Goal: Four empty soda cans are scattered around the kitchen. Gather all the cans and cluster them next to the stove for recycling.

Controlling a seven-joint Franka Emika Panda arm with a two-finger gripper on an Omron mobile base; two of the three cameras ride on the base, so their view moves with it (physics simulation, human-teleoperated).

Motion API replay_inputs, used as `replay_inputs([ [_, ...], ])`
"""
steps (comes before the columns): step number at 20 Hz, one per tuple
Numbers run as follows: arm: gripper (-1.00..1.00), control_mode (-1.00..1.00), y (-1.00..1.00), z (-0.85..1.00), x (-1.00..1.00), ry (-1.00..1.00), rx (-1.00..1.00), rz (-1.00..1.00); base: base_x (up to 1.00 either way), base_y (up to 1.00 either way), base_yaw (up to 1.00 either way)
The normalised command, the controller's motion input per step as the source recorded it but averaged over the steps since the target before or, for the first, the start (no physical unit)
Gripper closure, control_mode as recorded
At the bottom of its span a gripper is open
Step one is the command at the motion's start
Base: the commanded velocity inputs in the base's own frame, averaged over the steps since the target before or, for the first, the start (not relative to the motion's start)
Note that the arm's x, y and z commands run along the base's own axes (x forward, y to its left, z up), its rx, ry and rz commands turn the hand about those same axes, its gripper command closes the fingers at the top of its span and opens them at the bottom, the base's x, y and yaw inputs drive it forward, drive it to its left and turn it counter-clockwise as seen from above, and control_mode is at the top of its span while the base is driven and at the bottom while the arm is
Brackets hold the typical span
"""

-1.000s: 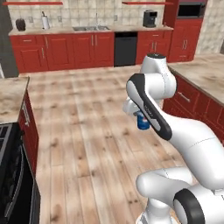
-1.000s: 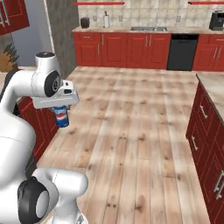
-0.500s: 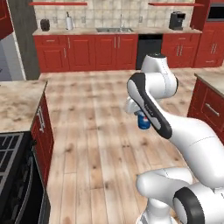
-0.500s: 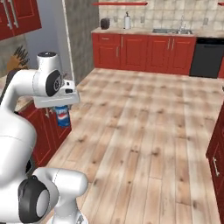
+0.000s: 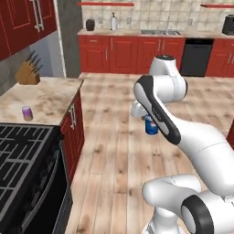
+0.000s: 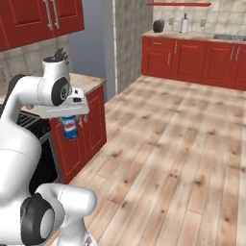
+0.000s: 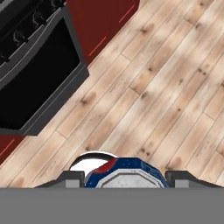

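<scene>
One blue can (image 5: 151,126) hangs in the air under the robot's hand, upright, well above the wood floor (image 5: 114,151). The fingers (image 7: 124,178) are closed on it, one on each side. From the camera on the hand, the can's silvery top (image 7: 127,179) sits right between the two dark tips. From the right base camera, the same can (image 6: 70,127) shows blue with a red and white mark, tucked just under the white hand.

A second can, the purple one (image 5: 27,113), stands upright on the beige table (image 5: 41,98) to the left. It is near the front of the table, close to the edge of the stove (image 5: 20,155). The blue can and the purple can are well apart, with the floor and a red cabinet door (image 5: 75,128) between them.

The stove is black, with dark iron grates on top. The hand camera looks down on its knobs (image 7: 26,28) and its oven door (image 7: 35,83), off to one side of the held can.

A wooden knife block (image 5: 28,73) stands at the back of the same table. Far across the room there is a long run of red cabinets (image 5: 123,55) with a sink (image 5: 157,32) and a black dishwasher (image 5: 195,57).
</scene>
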Motion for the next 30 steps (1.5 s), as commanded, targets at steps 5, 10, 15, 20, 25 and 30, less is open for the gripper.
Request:
replay_inputs([
  [5, 1.0, 1.0, 0.0, 0.0, 0.0, 0.0, 0.0, 0.0, -0.01, 0.0, 0.45],
  [10, 1.0, 1.0, 0.0, 0.0, 0.0, 0.0, 0.0, 0.0, -0.03, 0.0, 0.46],
  [15, 1.0, 1.0, 0.0, 0.0, 0.0, 0.0, 0.0, 0.0, -0.03, 0.0, 0.46],
  [20, 1.0, 1.0, 0.0, 0.0, 0.0, 0.0, 0.0, 0.0, -0.03, 0.0, 0.46],
  [25, 1.0, 1.0, 0.0, 0.0, 0.0, 0.0, 0.0, 0.0, -0.03, 0.0, 0.47],
  [30, 1.0, 1.0, 0.0, 0.0, 0.0, 0.0, 0.0, 0.0, -0.03, 0.0, 0.47],
])
